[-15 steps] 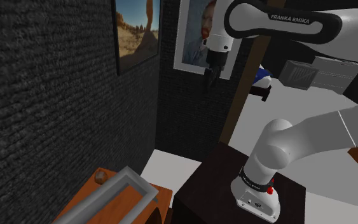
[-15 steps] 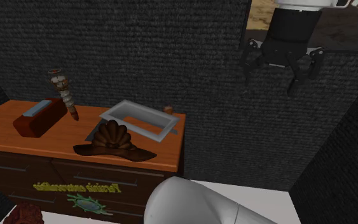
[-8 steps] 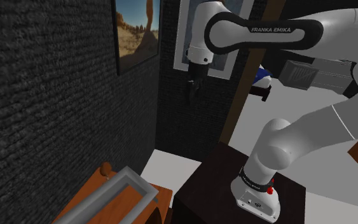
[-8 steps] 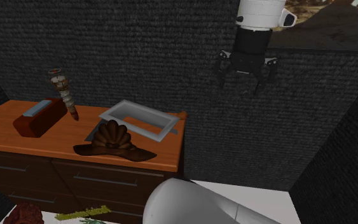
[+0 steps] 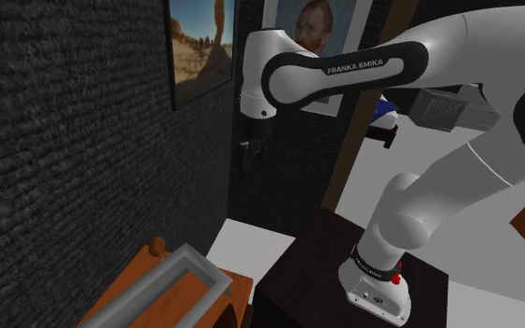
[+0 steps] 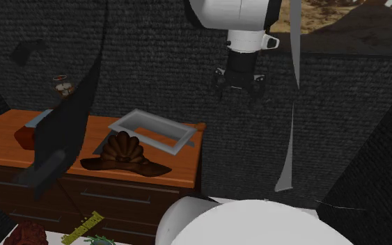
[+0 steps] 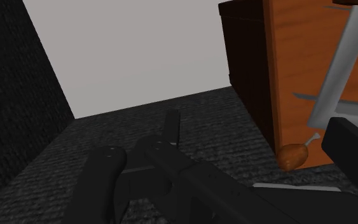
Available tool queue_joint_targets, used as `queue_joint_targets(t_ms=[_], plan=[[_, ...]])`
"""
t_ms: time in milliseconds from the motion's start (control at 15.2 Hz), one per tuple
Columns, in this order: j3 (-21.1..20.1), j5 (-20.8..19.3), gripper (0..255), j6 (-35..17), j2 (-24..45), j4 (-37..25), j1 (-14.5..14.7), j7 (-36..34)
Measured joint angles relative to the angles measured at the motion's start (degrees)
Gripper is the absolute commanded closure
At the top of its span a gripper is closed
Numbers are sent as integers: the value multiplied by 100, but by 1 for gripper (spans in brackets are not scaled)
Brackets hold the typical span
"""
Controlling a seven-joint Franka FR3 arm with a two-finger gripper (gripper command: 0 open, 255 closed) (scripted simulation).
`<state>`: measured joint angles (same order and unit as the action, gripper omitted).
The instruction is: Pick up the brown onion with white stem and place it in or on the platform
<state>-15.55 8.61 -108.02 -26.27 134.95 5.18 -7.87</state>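
Swinging further toward the shoulder view's left, the gripper (image 5: pixel 248 155) now hangs lower before the dark wall, jaws apart and empty. Well below it, the brown onion (image 5: pixel 158 246) sits at the orange dresser's (image 6: pixel 184 167) far corner, just beside the grey platform (image 5: pixel 202 265).

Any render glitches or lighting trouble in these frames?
Second exterior view: a dark wedge smears across the dresser, and a pale sliver hangs beside the tool. Shoulder view: dim, walls nearly black. Wrist view: onion evenly lit.
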Motion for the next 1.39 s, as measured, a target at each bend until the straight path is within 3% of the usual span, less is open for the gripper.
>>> queue_joint_targets(t_ms=[330,660,990,1386], plan=[[-482,-65,0,-601,853,-285,86,-556],[-884,-388,0,-1156,1862,-721,147,-1167],[-1159,-970,0,-1505,3007,-1420,319,-1904],[-1185,-1789,0,-1635,4443,-2535,817,-2771]])
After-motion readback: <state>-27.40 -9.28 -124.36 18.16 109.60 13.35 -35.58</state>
